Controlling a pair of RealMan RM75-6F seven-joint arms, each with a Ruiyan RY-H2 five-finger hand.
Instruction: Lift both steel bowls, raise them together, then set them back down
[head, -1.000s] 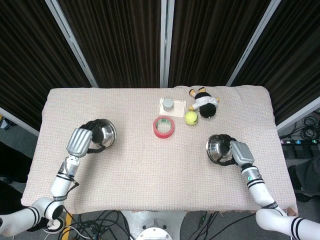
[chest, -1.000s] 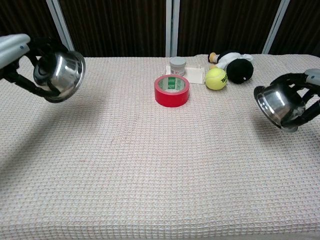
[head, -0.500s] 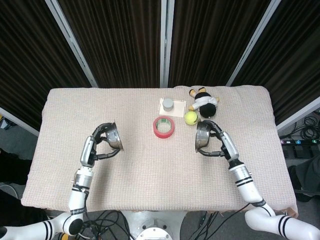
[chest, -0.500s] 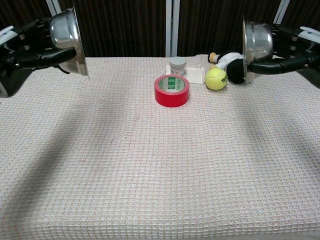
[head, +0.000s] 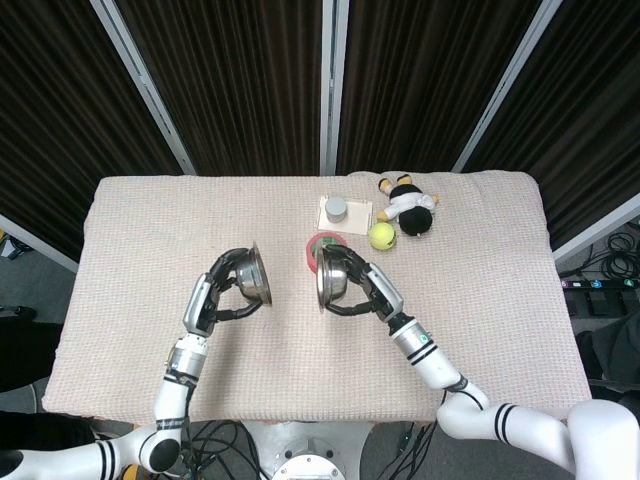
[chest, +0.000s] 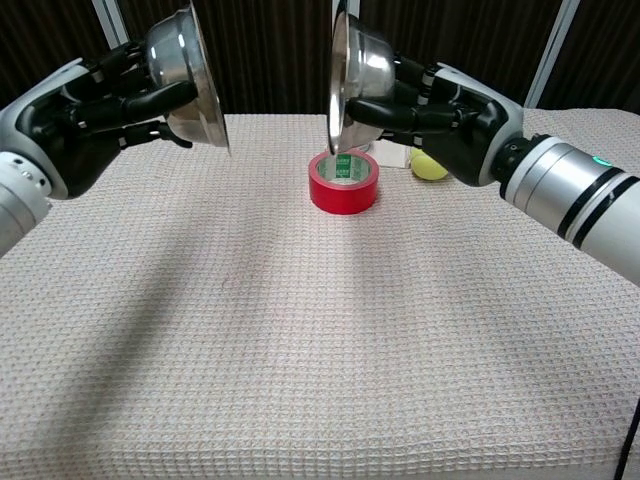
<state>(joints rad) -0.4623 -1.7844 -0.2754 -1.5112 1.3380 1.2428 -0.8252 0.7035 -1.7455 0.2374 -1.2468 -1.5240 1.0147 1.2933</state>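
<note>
From the head view, the left hand grips one steel bowl left of centre, tipped on edge, while the right hand holds the other bowl just beside it, rims facing, a gap between. From the chest view, both bowls sit high in the frame above the red tape roll on the table.
</note>
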